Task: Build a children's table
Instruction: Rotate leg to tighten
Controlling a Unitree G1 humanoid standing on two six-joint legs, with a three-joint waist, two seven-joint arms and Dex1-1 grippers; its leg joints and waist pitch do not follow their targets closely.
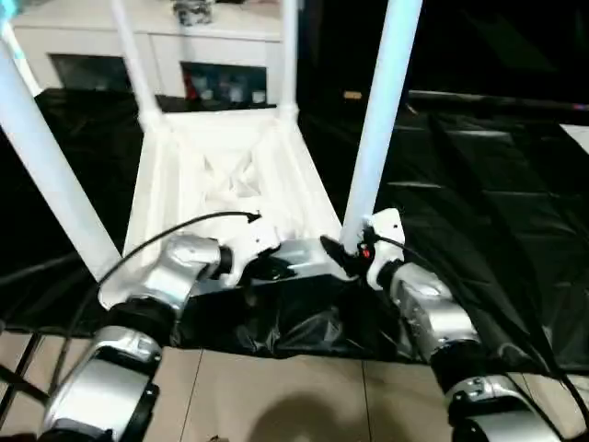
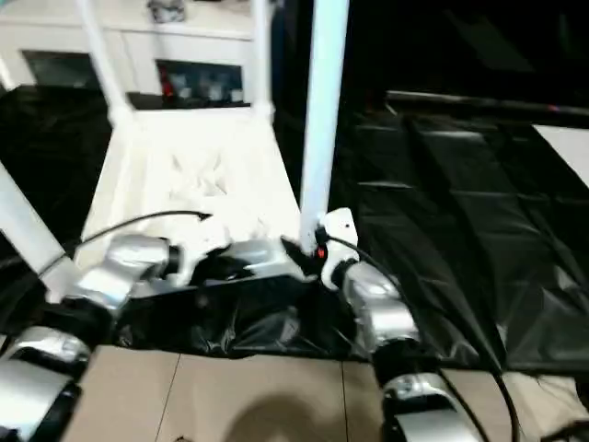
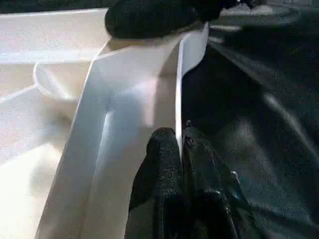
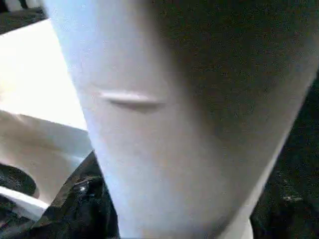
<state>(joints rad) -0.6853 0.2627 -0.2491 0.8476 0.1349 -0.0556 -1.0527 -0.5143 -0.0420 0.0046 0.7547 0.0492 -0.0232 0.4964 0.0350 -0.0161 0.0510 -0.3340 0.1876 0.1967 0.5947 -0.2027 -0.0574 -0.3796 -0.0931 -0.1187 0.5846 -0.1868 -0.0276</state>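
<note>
Item: children's table, white moulded plastic, lying upside down on the black-draped bench, ribbed underside up. All four tapered tube legs stand in the corner sockets: two far legs at about 11 and 12 o'clock, the near-left leg at 9 o'clock, the near-right leg at 1 o'clock.

Handling, as judged: hollow, thin-walled plastic, so light and fairly stiff, though the long legs would lever hard on their sockets. The surface looks smooth and glossy, likely slippery under hard fingers. Best holds are the near rim or low on a leg by the socket, not high on the tube.

Left pincer: closed on the thin near rim of the top, one black finger on each side.

Right pincer: at the foot of the near-right leg; the jaws stand fairly wide, but whether they clamp the tube or only flank it cannot be told.

Surroundings: white glass-door cabinet beyond the bench at 12 o'clock; tiled floor at 6 o'clock.
</note>
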